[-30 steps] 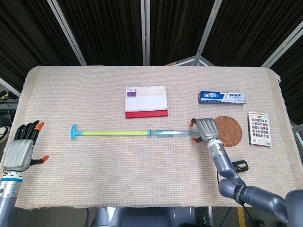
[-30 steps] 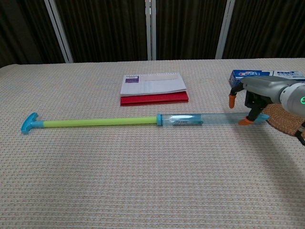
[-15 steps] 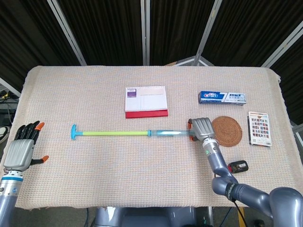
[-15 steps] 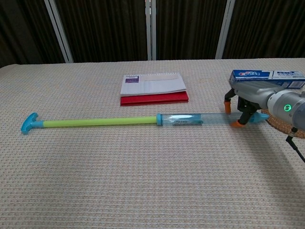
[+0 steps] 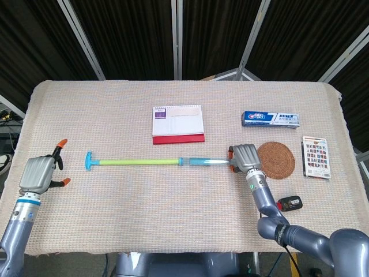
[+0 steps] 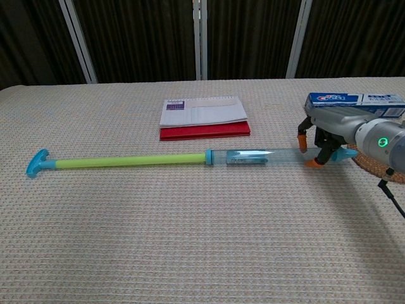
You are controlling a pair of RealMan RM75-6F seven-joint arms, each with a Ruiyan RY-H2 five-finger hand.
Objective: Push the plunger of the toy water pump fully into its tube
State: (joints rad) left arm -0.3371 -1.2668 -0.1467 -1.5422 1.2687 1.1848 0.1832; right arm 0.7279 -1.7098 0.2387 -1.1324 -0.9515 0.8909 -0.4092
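Your right hand [image 6: 326, 136] seems to grip the tube [image 6: 262, 155] at mid-right; your left hand [image 5: 39, 173], spread empty, sits lower left near the plunger handle [image 5: 90, 161].

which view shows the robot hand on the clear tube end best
The chest view: it looks side-on at the right robot hand, so the orange-tipped fingers show straddling the clear tube near its tip. The head view looks down on the back of that hand, which hides the contact with the tube.
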